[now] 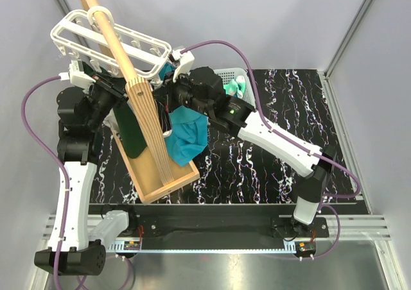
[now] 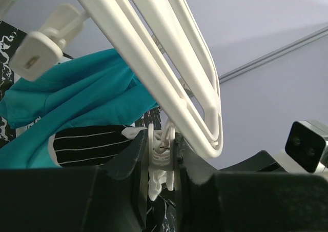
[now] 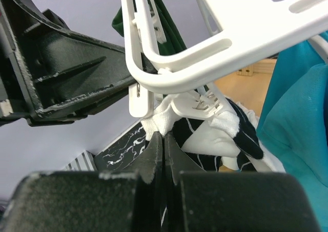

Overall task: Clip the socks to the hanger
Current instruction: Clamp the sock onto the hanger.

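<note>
Now the left claw (image 2: 160, 162) is almost shut, squeezing a white clip (image 2: 163, 142) under the hanger (image 2: 169, 73), I think to open its mouth, while the right claw (image 3: 164, 145), shut tight, pinches the striped sock (image 3: 246, 134) by its white edge and holds it up at that clip.

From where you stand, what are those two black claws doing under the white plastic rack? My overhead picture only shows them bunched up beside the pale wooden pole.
Observer: The left gripper is squeezing a small white plastic clip under the white plastic hanger.
Visitor: And the other claw?
Observer: The right gripper is shut, pinching the white cuff of a black sock with thin white stripes.
Visitor: Is it clipped on yet?
Observer: The cuff sits just under that clip; whether it is gripped, I cannot tell.
</note>
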{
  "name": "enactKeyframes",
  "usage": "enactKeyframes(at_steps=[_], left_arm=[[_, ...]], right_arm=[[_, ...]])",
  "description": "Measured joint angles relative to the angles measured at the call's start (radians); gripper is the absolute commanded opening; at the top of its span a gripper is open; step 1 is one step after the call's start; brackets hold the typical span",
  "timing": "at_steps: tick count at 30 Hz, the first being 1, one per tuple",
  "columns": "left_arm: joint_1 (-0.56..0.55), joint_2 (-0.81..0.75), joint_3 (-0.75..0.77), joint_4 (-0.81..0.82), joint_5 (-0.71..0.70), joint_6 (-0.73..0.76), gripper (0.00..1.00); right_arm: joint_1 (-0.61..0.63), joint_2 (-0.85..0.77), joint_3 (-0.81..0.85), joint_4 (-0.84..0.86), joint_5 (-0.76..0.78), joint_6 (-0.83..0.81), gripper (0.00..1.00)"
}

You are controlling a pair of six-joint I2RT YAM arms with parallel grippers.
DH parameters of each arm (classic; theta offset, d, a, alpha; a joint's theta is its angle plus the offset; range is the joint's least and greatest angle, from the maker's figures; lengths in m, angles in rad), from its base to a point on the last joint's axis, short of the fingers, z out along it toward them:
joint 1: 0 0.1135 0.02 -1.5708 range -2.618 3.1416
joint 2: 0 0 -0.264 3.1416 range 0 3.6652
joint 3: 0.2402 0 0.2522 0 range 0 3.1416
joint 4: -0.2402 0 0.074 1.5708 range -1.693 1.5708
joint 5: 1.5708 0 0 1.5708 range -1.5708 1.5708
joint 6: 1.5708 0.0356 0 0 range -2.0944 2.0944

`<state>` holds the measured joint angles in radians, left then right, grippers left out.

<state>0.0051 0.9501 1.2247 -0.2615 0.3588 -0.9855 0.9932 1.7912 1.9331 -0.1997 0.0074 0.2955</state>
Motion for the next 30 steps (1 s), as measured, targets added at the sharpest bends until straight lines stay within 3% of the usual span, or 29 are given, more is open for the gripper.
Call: enactKeyframes(at_steps=[30], left_arm=[[-0.027,0.000,0.000,0.012,-0.019,-0.002,0.00]], right_arm=[[0.000,0.029,0.068,-0.008,-0.050,0.037,0.00]])
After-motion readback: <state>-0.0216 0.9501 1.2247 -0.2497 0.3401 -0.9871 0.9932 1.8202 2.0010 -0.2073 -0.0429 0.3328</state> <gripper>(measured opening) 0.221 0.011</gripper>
